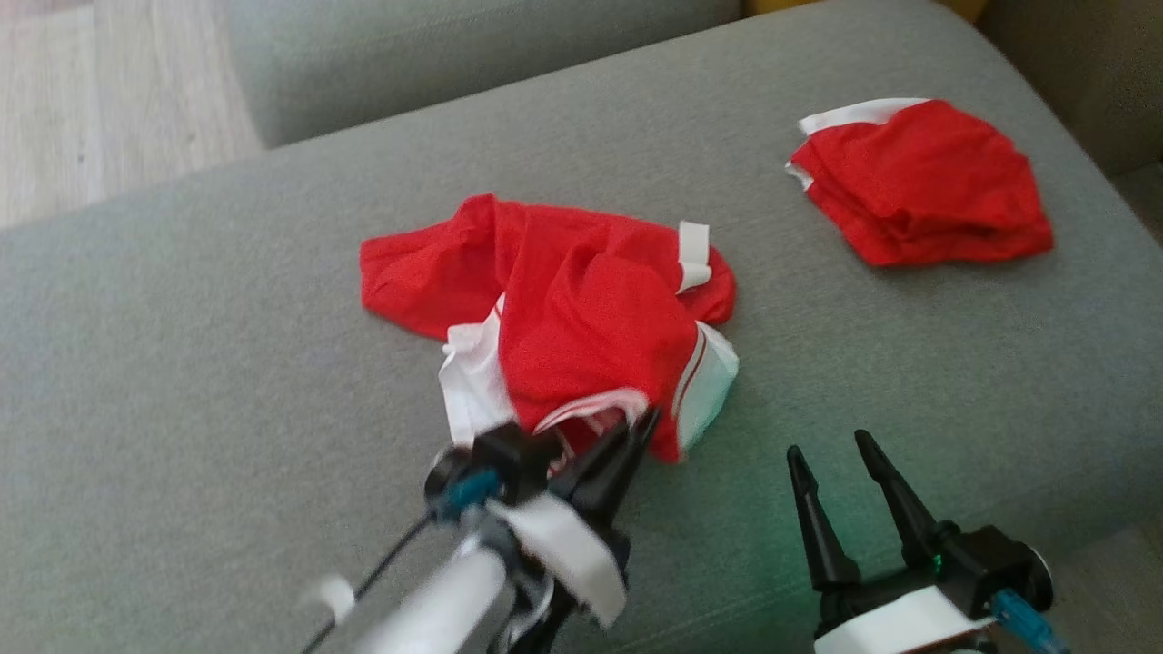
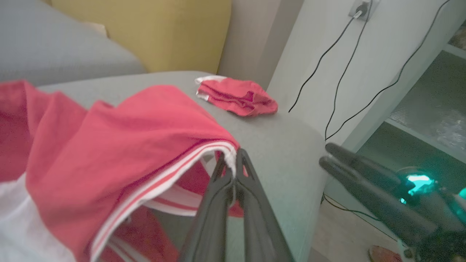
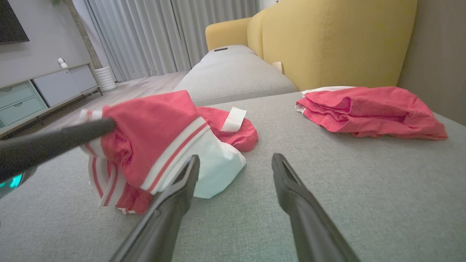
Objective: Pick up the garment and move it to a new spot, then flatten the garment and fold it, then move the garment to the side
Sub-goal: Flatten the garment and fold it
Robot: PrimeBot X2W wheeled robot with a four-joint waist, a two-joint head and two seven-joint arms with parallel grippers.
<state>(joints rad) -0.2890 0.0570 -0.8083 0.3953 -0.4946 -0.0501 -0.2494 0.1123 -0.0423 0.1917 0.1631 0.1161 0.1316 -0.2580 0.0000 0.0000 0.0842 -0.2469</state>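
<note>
The grey sofa seat [image 1: 227,363] is my work surface and spreads across most of what I see from my head. Near its middle lies the garment [image 1: 581,309]: red cloth with white panels and striped trim, crumpled in a heap, with nothing about it smoothed or squared. At about two o'clock from it, well apart and near the far edge of the seat, sits a second red garment [image 1: 927,182]. It looks folded into a compact stack, so I take it as finished work and no concern of mine now.

My left gripper [image 1: 633,434] sits at the heap's six o'clock edge, clenched on the garment's striped white hem [image 2: 164,182]. From my left wrist the two fingers meet with the trim pinched between their tips, and the cloth there looks raised off the seat. My right gripper [image 1: 829,447] hovers at about four o'clock from the heap, near it but not touching. Its fingers are spread and hold nothing.

By my reckoning I am at the very start. The grasp is made, but the carry to a new spot, the flattening, the fold and the final move aside are all not yet done.
</note>
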